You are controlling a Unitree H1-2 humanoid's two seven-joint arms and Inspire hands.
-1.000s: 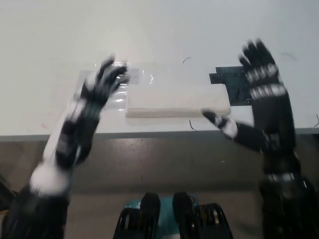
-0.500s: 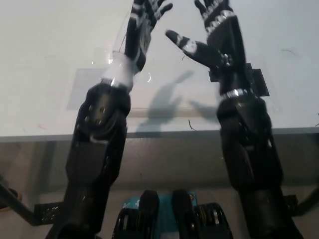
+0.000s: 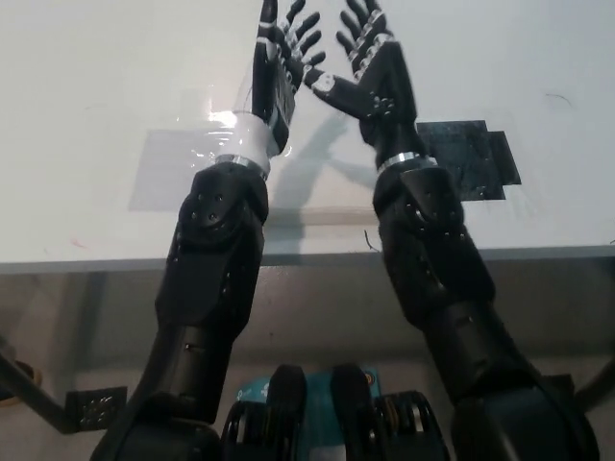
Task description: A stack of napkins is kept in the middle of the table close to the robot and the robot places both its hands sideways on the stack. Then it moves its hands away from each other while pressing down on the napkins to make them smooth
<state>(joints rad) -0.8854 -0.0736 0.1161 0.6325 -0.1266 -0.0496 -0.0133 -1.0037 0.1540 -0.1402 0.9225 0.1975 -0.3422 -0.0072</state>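
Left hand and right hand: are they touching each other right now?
Apart. The head view shows the left hand and right hand raised side by side with fingers spread, and a strip of white table plainly visible between them.

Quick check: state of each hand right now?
Left hand: open, fingers spread, holding nothing.
Right hand: open, fingers spread, holding nothing.

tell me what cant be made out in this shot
Head view, the only view:
- Napkin stack: ends hidden beneath both forearms; only the middle shows between them.
- Dark patch: its left part is covered by the right arm.
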